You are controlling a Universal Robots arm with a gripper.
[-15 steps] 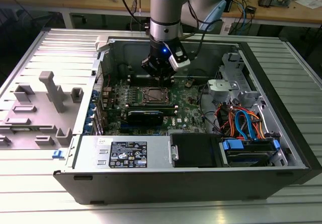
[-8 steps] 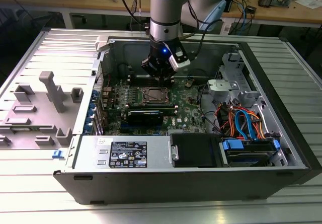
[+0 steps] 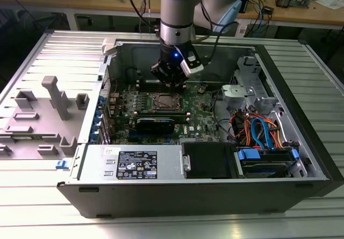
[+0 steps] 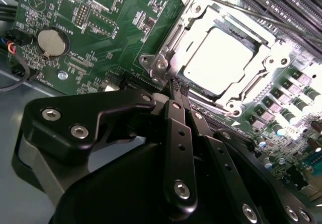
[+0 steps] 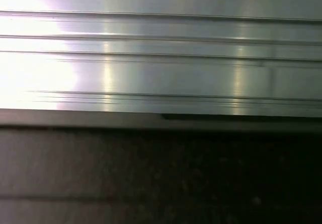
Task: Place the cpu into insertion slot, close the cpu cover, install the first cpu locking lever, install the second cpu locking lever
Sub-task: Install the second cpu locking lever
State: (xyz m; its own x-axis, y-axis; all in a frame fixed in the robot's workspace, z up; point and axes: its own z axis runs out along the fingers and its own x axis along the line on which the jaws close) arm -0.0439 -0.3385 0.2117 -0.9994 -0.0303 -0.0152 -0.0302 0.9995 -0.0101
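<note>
I have the arm down inside the open computer case [image 3: 301, 142], which lies on its side on the slatted metal table [image 3: 32, 207]; the green motherboard [image 3: 207, 115] faces up, and the insertion slot [image 3: 164, 102] sits near its middle, just on the near side of my gripper [image 3: 171, 83]. In the second wrist view the cpu cover [image 4: 177, 38] lies flat around the cpu [image 4: 216, 60], whose silver top shows through the window, so I judge the chip seated and the cover down; the gripper [image 4: 176, 89] has its fingers pinched together with nothing between them, tips just beside the cover's corner. My judgement: approach slowly, keep the tips low and square to the lever, push along its travel, never down on the board.
</note>
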